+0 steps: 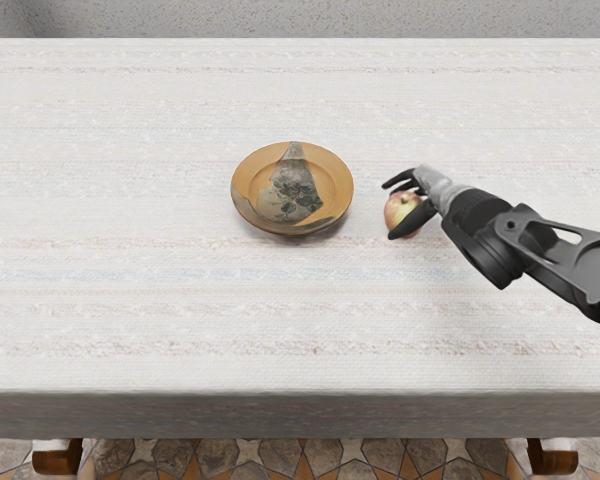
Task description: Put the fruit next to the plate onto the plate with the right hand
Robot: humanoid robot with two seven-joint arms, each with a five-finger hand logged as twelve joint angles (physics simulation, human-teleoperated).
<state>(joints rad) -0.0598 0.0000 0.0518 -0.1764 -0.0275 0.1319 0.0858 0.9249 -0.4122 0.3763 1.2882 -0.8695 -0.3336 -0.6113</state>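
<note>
Cloth of a pale, whitish weave covers the table from edge to edge, and we see faint horizontal bands running across it. On the left half nothing breaks that surface, and no left arm enters from that side. Below the near edge, a strip of patterned floor tiles shows, with a wooden table leg at the bottom left corner.

Moving toward the middle, we come to the plate. It is round and shallow, with an orange-brown rim and a grey, mottled pattern across its centre. It lies flat on the cloth and throws a thin shadow on its near side.

Just to the right of the plate sits the fruit, small and round, reddish with a yellow patch, like an apple. It is near the plate but apart from it, with a gap of bare cloth between the two. It is beside the plate, not on it.

At the fruit we find the right hand. Its dark fingers are curled about the fruit, one reaching over the far side and another hooking under the near side, so the fruit is between them but not yet clasped. We cannot tell whether the fruit rests on the cloth or is raised a little off it.

Farthest right, the right arm slants down to the picture's right edge, dark grey and jointed.
</note>
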